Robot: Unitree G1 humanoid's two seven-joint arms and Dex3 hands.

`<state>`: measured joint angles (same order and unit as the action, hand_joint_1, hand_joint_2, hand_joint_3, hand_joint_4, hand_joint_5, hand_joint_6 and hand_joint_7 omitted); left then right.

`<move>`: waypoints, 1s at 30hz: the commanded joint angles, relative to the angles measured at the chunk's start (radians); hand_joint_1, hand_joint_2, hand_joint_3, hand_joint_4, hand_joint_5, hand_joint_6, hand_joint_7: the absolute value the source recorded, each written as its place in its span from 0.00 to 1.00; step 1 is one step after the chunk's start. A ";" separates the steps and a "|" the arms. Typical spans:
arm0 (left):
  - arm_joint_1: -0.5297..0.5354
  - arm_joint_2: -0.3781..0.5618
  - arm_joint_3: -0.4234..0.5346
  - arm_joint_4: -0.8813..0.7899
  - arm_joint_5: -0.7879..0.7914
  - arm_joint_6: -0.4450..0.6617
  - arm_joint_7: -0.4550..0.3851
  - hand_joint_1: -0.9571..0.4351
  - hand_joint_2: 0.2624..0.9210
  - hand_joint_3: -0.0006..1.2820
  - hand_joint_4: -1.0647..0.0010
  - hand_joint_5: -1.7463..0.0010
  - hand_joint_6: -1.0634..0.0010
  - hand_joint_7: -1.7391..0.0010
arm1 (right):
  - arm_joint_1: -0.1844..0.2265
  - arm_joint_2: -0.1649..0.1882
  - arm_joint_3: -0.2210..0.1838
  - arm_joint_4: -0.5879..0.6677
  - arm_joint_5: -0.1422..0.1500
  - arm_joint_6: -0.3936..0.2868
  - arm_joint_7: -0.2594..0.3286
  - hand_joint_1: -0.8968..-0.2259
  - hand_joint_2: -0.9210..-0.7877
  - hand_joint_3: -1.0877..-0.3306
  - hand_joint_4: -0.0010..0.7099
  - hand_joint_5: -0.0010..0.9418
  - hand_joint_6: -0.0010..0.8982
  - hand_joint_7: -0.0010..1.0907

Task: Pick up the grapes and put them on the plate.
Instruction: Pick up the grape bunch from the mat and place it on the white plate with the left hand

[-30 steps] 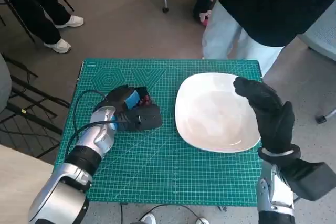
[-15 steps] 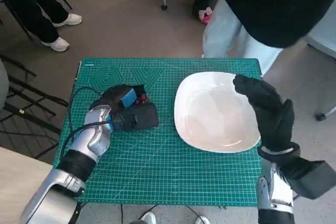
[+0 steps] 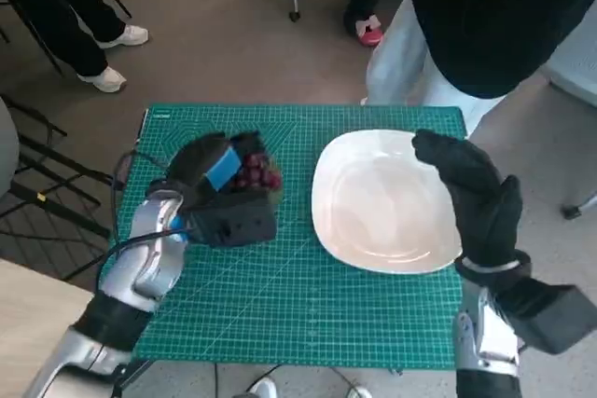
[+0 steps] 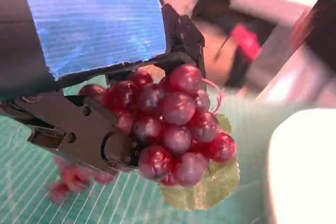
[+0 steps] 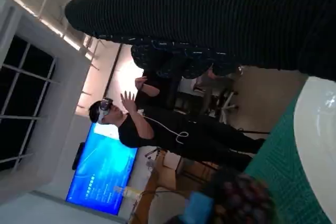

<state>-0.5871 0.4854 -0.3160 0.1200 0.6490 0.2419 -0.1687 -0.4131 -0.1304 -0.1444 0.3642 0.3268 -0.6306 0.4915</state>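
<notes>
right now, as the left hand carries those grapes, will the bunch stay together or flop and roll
The grapes look glossy and round, so a loose one would probably roll. The bunch bulges past the left hand with a leaf hanging below, so it may sag. They look artificial, likely light.

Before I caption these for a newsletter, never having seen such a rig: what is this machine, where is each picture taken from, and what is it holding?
It is a humanoid robot at a small table covered by a green cutting mat. The wide picture looks down from its head; the other two come from cameras behind each hand. The left hand, black with blue tape, holds a bunch of red grapes, seen close up in its wrist picture. The gloved right hand is raised over the edge of a white plate with nothing in it. People stand around the table.
</notes>
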 commanded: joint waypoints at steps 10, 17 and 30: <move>0.032 0.026 0.062 -0.210 0.035 -0.024 -0.027 0.69 1.00 0.15 0.52 0.23 0.51 0.26 | 0.019 0.015 0.005 0.006 -0.015 -0.006 -0.013 0.43 0.00 0.36 0.50 0.00 0.20 0.02; 0.009 0.012 0.051 -0.196 0.042 -0.017 -0.055 0.69 1.00 0.14 0.50 0.24 0.50 0.26 | 0.024 0.011 -0.001 0.004 -0.008 -0.008 -0.008 0.42 0.00 0.37 0.50 0.00 0.20 0.02; -0.107 -0.086 -0.012 -0.134 0.061 0.017 -0.117 0.69 1.00 0.15 0.52 0.23 0.51 0.26 | 0.045 -0.004 -0.017 -0.023 0.015 0.001 0.003 0.42 0.00 0.38 0.50 0.00 0.20 0.02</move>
<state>-0.6328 0.4301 -0.3088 -0.0218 0.7025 0.2548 -0.2703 -0.4024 -0.1236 -0.1558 0.3482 0.3318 -0.6428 0.4874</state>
